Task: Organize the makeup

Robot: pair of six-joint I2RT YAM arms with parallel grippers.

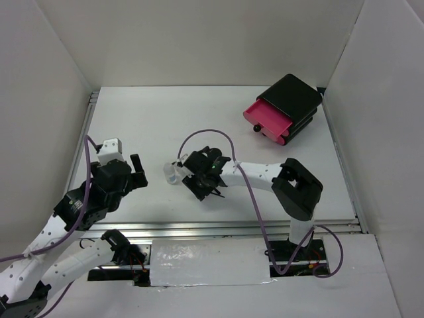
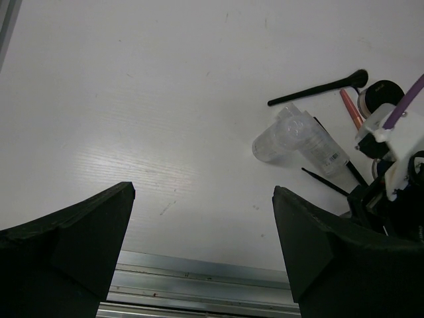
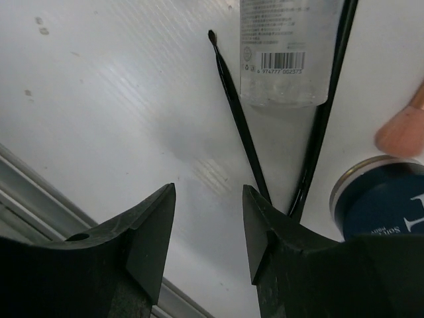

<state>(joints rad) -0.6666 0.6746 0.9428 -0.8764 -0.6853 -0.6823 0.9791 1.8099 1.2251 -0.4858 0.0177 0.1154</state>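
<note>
The makeup lies in a cluster at the table's middle. In the right wrist view I see a clear tube (image 3: 285, 53) with a barcode, two thin black pencils (image 3: 238, 112) (image 3: 324, 112), a dark-blue round compact (image 3: 384, 205) and an orange tip (image 3: 401, 132). My right gripper (image 3: 209, 192) hangs low over the table just left of the pencils. Its jaws are partly closed with a gap and nothing between them. The left wrist view shows a clear vial (image 2: 281, 136), a black brush (image 2: 318, 87), a black compact (image 2: 381, 93) and an orange-tipped stick (image 2: 351, 109). My left gripper (image 2: 202, 192) is wide open and empty, left of the cluster.
A black box (image 1: 291, 99) with a pink drawer (image 1: 268, 119) pulled out stands at the back right. White walls enclose the table. A metal rail (image 2: 199, 278) runs along the near edge. The right arm's purple cable (image 1: 212, 132) loops above the makeup.
</note>
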